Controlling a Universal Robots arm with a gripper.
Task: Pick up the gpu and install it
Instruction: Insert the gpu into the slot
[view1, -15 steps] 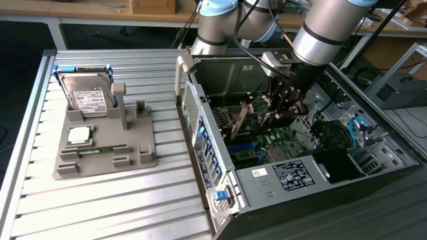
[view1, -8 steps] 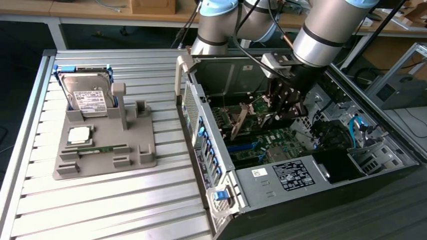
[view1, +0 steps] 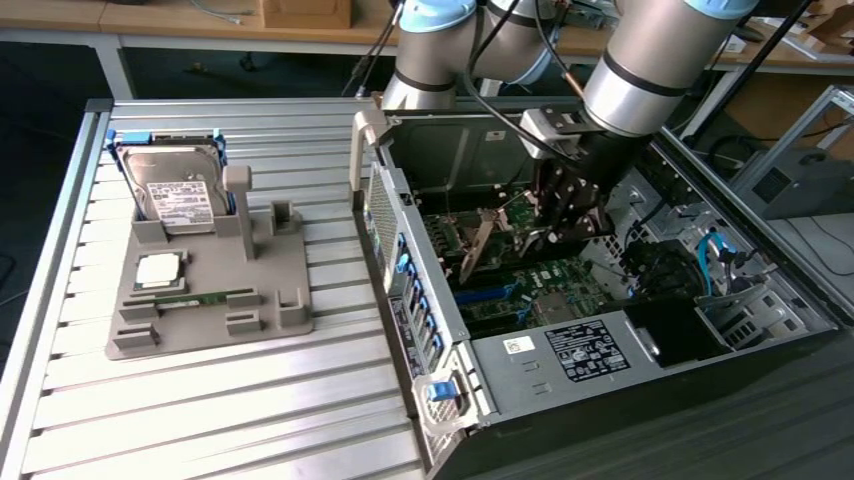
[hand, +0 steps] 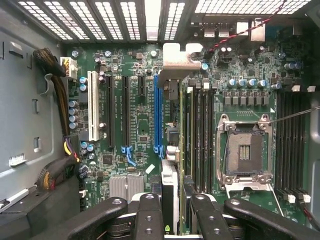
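Pincer (view1: 567, 215) of my arm reaches down into the open computer case (view1: 694, 330), which lies on its side at the exterior view's right. From the wrist view I see its two black fingers (hand: 150, 215) pinching the gpu (hand: 174, 150) edge-on between them, the card running away from the camera toward the slotted back wall of the case. The card's silver bracket (hand: 180, 60) sits at the far end, near the ventilation slits.

In the exterior view, the gpu (view1: 483, 240) appears as a thin brownish card standing tilted above the green motherboard (view1: 534, 290), its upper end at the pincer. I cannot tell whether its lower edge has met a slot. In the wrist view the card lies just beside the blue expansion slot (hand: 158, 115), between that slot and the rows of black memory slots (hand: 200, 135). The empty processor socket (hand: 244, 150) with its metal frame lies farther over, apart from the card.

At the exterior view's left, on the ribbed metal surface (view1: 200, 400), stands a grey parts holder (view1: 214, 310). A silver hard drive (view1: 180, 195) with a white label leans upright at its far end in a blue-edged cradle. A processor chip (view1: 159, 270) lies flat in a recess, and a narrow green memory stick (view1: 200, 298) lies just beside it, nearer the camera. The holder stands well apart from the pincer.
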